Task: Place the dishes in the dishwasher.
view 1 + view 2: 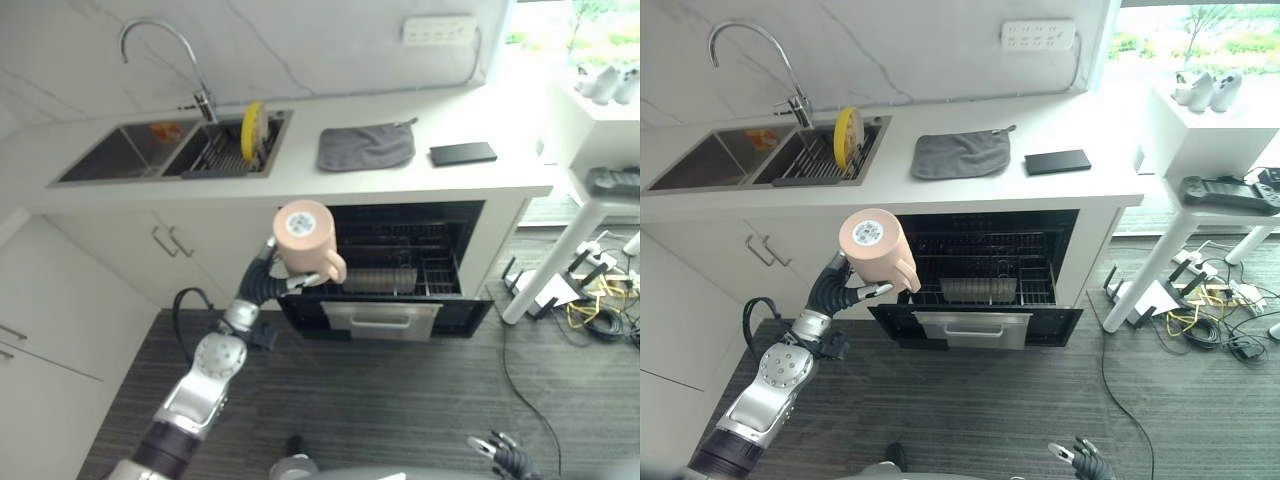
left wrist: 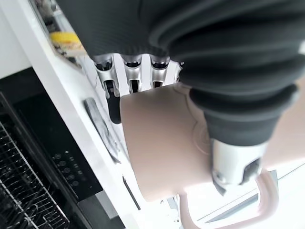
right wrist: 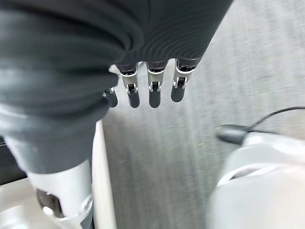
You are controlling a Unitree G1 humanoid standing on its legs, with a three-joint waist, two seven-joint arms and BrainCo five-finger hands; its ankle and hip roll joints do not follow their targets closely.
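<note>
Left arm (image 1: 200, 385): we see silver-grey metal segments, with a rounded joint housing that shows a small dark circular mark, and a dark band towards the shoulder.
Wrist cover, left robot hand (image 1: 836, 290): we see a dark, ribbed, bellows-like sleeve over the wrist and the back of the hand.
Fingers (image 2: 132, 76), left: we note silver links with small black screws and dark rubbery tips, set in a row.
Thumb (image 2: 233, 164), left: we see a silver metal block with a screw head below a black ribbed collar.
Right robot hand (image 3: 143, 88): we see the same dark ribbed cover, silver fingers with dark tips, and a silver thumb.
</note>
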